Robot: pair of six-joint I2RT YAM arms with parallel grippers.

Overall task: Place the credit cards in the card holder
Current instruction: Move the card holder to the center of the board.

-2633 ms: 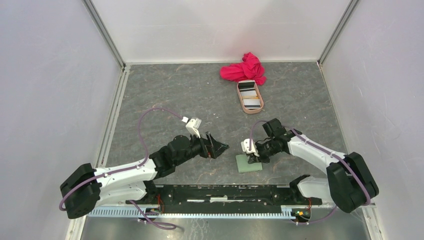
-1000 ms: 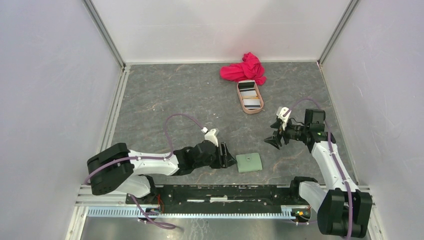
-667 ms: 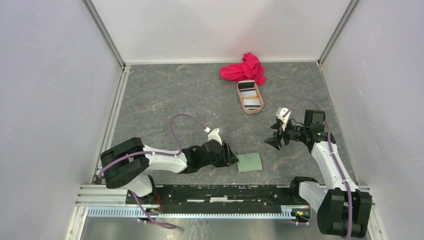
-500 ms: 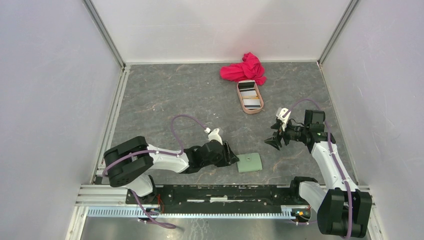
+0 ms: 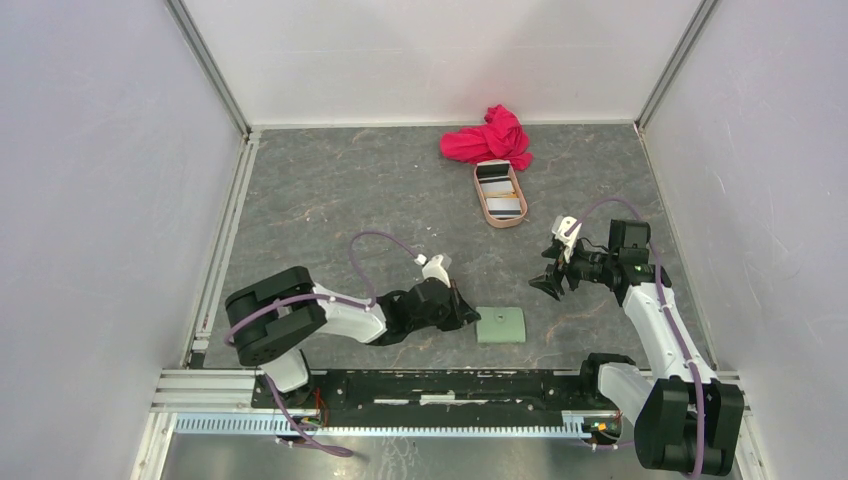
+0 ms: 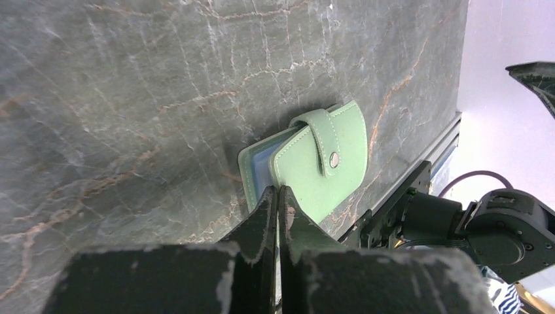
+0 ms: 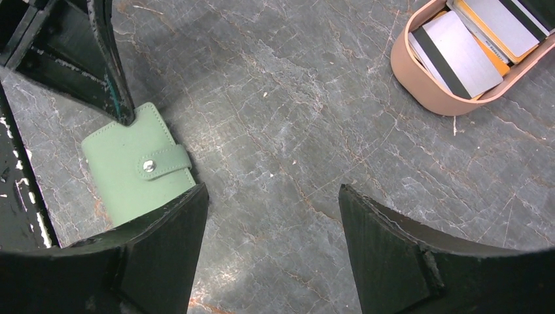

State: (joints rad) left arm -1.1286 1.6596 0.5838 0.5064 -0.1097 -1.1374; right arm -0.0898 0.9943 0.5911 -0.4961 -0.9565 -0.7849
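1. The card holder [image 5: 500, 325] lies flat and closed on the table [image 5: 350, 190], near its 6 o'clock edge in the overhead view. Its strap is snapped across the front. In the left wrist view, the card holder [image 6: 321, 167] shows a sliver of pale blue-grey under the green cover along one edge.
2. The left gripper [image 5: 472, 318] reaches in low from the holder's 9 o'clock. We see its jaws pressed together with no gap between them. In its own view, the left gripper [image 6: 276, 191] has its tips right at the holder's near edge, and the holder spreads away toward 1 o'clock. We cannot tell whether any of the cover is nipped between the tips.
3. The right gripper [image 5: 550, 282] sits at about 2 o'clock of the holder, apart from it. Its jaws stand wide and hold nothing. In the right wrist view, the card holder [image 7: 131, 173] lies at 10 o'clock of the right gripper [image 7: 271, 190]. A dark finger of the other arm touches the holder's 11 o'clock corner.
4. The credit cards [image 5: 499, 190] lie in a pinkish-tan oval tray [image 5: 484, 208] at the holder's 12 o'clock, well apart. In the right wrist view, the credit cards [image 7: 458, 55] are grey with black stripes, with an orange-yellow one among them, inside the tray [image 7: 425, 88].
5. A red cloth [image 5: 490, 138] is bunched at the tray's 12 o'clock end, touching it.
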